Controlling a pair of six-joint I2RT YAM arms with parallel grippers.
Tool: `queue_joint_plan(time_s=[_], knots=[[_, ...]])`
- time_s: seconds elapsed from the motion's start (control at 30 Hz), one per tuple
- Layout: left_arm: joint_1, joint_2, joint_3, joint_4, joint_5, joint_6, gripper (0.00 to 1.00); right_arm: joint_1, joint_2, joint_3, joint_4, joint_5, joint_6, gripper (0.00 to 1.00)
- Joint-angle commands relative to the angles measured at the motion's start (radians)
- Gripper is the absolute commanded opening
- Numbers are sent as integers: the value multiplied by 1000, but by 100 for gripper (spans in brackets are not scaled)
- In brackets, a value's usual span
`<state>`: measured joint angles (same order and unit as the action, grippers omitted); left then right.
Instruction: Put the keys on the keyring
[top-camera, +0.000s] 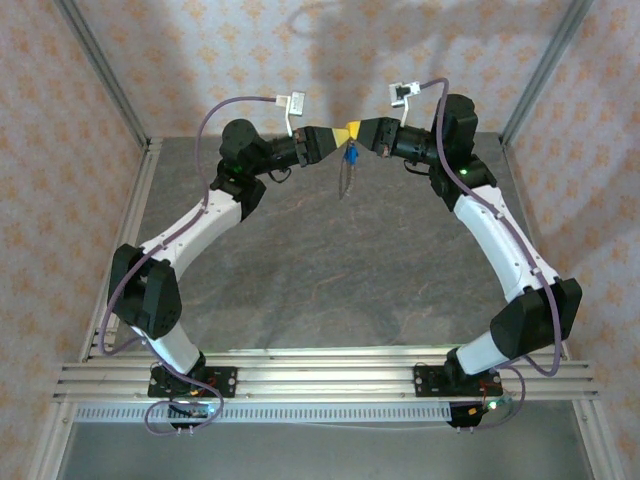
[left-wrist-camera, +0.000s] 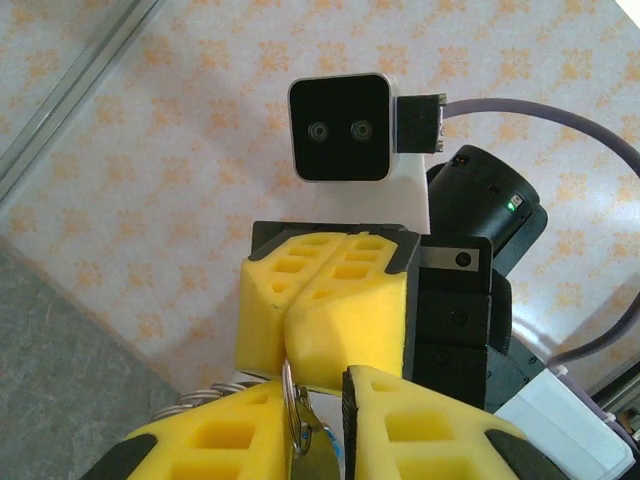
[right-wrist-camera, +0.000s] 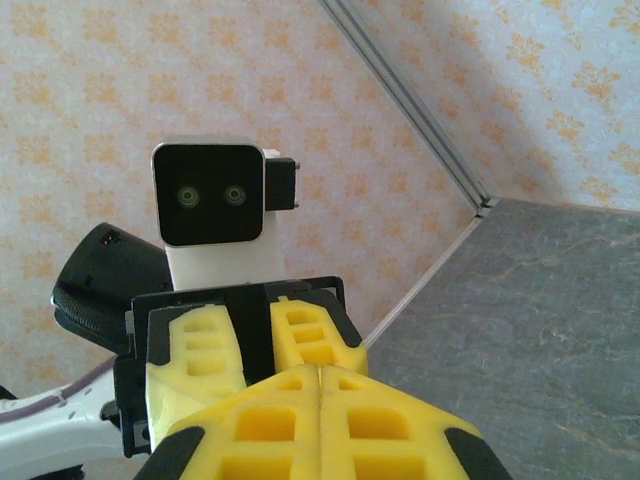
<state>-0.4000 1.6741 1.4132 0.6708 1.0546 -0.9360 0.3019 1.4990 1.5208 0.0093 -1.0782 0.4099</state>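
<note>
Hanging beneath left tool (top-camera: 339, 135) and right tool (top-camera: 355, 134), tips together: blue key (top-camera: 351, 155), keyring (top-camera: 346, 180).

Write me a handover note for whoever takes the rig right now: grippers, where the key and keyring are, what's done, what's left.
Left gripper: raised over the far side of the table, fingers slightly apart with a thin metal ring in the gap. I cannot confirm a grip.
Right gripper: shut, tip to tip with the left one. The ring's top reaches its closed tips.
Key: blue head, hanging just under the meeting fingertips.
Keyring: hanging at the meeting fingertips, above the key's head.
Done: both things are up off the table.
Left: the key is too small to tell if it is threaded. Check, then finish threading.
</note>
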Motion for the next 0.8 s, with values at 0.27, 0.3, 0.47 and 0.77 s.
queue_joint_plan(time_s=[0.27, 0.3, 0.47, 0.77], knots=[[-9, -8, 74, -9, 102, 80, 11, -2, 40, 36, -101, -51, -87, 0], [-8, -9, 76, -16, 103, 85, 11, -3, 40, 38, -103, -52, -88, 0], [-8, -10, 78, -43, 91, 104, 0, -3, 41, 44, -101, -49, -81, 0], [-8, -72, 9, -84, -66, 150, 0, -10, -51, -7, 21, 87, 45, 44]])
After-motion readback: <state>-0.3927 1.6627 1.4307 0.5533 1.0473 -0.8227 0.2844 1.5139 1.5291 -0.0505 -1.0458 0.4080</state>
